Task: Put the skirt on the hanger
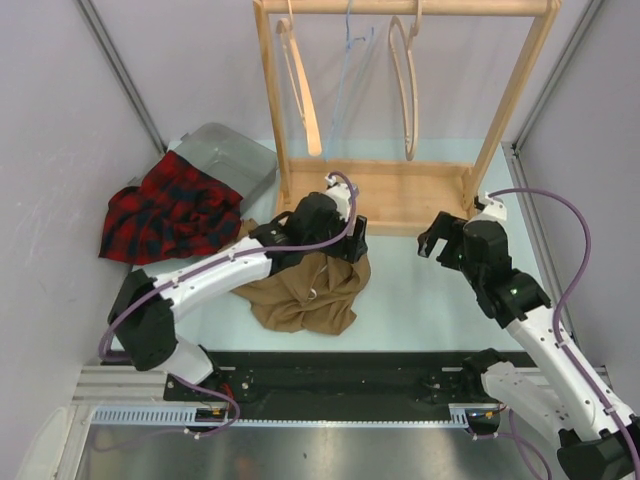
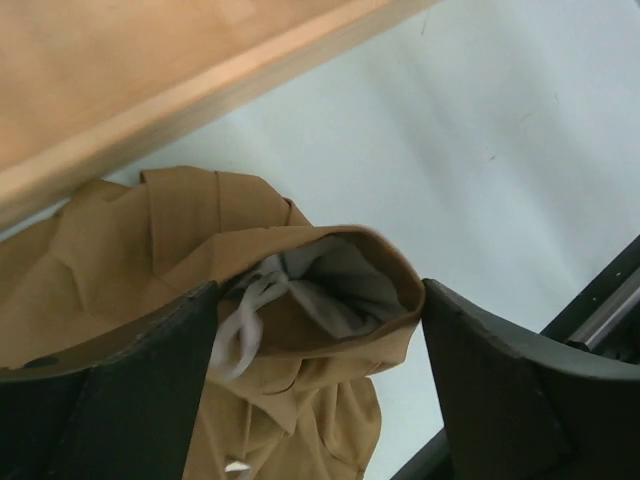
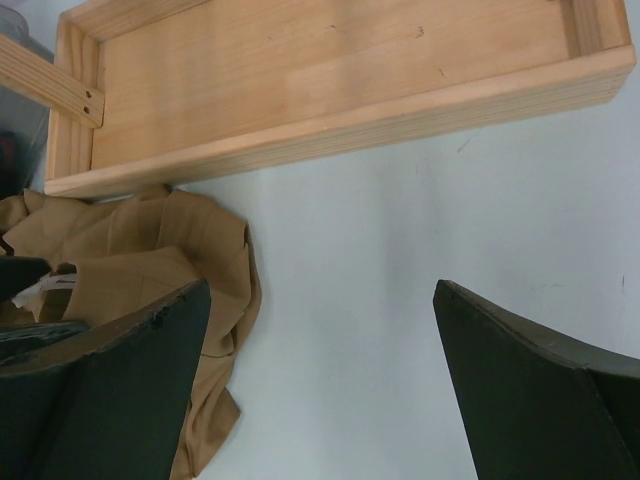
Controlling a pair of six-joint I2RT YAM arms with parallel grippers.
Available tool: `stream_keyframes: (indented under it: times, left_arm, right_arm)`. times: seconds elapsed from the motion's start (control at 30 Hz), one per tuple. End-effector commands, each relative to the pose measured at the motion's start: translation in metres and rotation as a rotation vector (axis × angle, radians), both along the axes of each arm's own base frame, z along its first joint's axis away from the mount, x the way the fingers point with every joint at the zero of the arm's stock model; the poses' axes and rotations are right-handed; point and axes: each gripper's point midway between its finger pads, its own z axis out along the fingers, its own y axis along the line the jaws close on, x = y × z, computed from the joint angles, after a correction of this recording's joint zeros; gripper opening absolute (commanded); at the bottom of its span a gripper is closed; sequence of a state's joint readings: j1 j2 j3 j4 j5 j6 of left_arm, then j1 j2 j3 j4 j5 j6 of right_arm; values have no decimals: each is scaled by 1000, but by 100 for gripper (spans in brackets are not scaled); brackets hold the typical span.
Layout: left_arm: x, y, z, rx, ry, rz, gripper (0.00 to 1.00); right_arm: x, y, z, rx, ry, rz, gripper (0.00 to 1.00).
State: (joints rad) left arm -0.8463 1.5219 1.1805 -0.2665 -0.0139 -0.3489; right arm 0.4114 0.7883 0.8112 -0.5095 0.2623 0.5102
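Left gripper [image 2: 320, 300] was right over the tan skirt [image 1: 300, 295], jaws wide around its waistband [image 2: 345, 245], nothing pinched; right gripper [image 1: 436, 240] hung open and empty, farther right in frame.

Skirt [image 1: 305, 290]: plain tan-brown, no pattern. Lining [image 2: 340, 280] pale grey-white. Cord [image 2: 240, 325] at lining white.
Second garment [image 1: 170, 210]: red and dark navy-black check.
Bin [image 1: 235, 160]: grey.
Rack [image 1: 400, 195]: pale natural wood, unpainted.
Left hanger [image 1: 300, 90] and right hanger [image 1: 409, 140]: same pale wood. Middle hanger [image 1: 343, 80]: light blue.
Table [image 1: 420, 300]: pale blue-green.
Left arm [image 1: 210, 275] and right arm [image 1: 545, 340]: white shells, black joints.
Cable [image 1: 575, 215]: purple.
Base rail [image 1: 340, 385]: black.
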Motion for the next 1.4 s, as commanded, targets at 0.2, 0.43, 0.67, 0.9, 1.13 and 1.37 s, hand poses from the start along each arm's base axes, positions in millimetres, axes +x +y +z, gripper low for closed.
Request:
stream_keyframes:
  times: [0.2,0.43,0.67,0.9,1.13,1.37]
  left_arm:
    - [-29,68,53,-28,-211,41,95]
    - [-66,106,-13,40,-92,57,94]
    - [-97,130,-50,84,57,98,87]
    - [-93,125,-62,62,71,141,87]
    - [-80,106,-83,165,31,167,91]
    - [-54,124,-94,265,-14,383,73]
  right_arm:
    - [1,15,1,-3,6,45,100]
    - [1,46,-1,19,36,127,100]
    - [-23,70,-38,-21,160,218,100]
    - [-42,81,-63,1,211,252,100]
    - [-50,82,-68,22,235,247,100]
    - [-58,76,-77,32,280,214,100]
